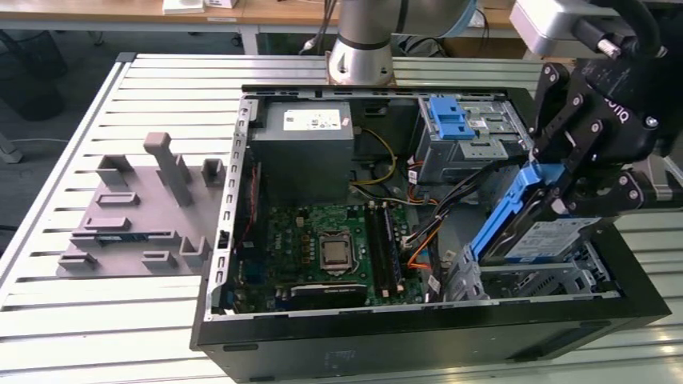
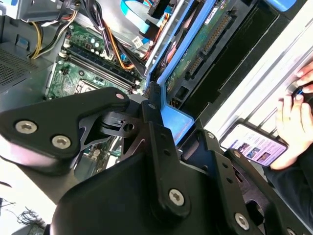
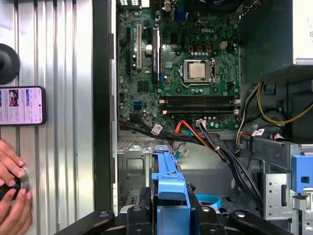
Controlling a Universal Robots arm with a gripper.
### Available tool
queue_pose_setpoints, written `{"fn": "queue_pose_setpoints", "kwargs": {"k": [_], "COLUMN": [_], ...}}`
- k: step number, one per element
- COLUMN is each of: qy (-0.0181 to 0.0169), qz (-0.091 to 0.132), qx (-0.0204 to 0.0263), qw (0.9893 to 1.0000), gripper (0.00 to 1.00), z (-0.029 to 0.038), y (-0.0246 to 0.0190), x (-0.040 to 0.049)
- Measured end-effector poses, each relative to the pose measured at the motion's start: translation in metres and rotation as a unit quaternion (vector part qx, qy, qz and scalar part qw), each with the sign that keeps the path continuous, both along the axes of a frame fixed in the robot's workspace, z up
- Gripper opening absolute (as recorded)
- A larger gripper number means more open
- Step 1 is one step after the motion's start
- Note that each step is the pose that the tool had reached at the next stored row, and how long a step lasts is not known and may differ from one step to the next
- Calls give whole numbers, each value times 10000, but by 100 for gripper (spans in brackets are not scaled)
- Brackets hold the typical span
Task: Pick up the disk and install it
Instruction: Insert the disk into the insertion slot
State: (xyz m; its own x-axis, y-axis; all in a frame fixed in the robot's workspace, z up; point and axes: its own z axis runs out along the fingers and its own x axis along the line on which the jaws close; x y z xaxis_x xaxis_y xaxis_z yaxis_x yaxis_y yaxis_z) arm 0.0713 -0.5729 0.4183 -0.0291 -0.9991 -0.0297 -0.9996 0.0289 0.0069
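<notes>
A: One disk [image 1: 539, 236] in play. It is tilted on edge, its blue bracket [image 1: 501, 216] running up its long side, at about 3 o'clock from the motherboard [image 1: 325, 248] in the exterior view. Its lower edge sits at the metal drive cage [image 1: 533, 276] in the corner of the open computer case [image 1: 427, 340].

B: Gripper state?

A: The gripper [image 1: 571, 188] is pinched on the disk's upper end, black fingers [image 1: 555, 104] pressed against the blue bracket. In the first wrist view the bracket [image 3: 168, 183] stands between the two finger bases; in the second wrist view a finger [image 2: 156, 122] lies along the blue edge [image 2: 171, 117].

B: Seated in the bay?

A: No. It leans steeply, label [image 1: 549, 240] facing out, not lying flat.

B: Surroundings?

A: A second blue bracket [image 1: 453, 120] rests on the upper drive bay at 11 o'clock from the disk. The grey power supply [image 1: 304, 152] is at 12 o'clock from the motherboard. Black and orange cables [image 3: 205, 142] run between board and cage. A grey fixture block [image 1: 139, 216] sits on the slatted table [image 1: 107, 320], at 9 o'clock from the case.

B: Anyone nearby?

A: A person's hands [image 3: 12, 196] beside a phone [image 3: 22, 105] on the table, just outside the case wall.
</notes>
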Motion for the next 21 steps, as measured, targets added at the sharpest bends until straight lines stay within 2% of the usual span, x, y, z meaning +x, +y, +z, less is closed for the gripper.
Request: {"fn": "queue_pose_setpoints", "kwargs": {"k": [11, 21], "qy": [0, 0], "qz": [0, 0], "qx": [-1, -1], "qw": [10000, 10000], "gripper": [36, 36], "z": [-171, -301], "y": [0, 0], "x": [0, 0]}}
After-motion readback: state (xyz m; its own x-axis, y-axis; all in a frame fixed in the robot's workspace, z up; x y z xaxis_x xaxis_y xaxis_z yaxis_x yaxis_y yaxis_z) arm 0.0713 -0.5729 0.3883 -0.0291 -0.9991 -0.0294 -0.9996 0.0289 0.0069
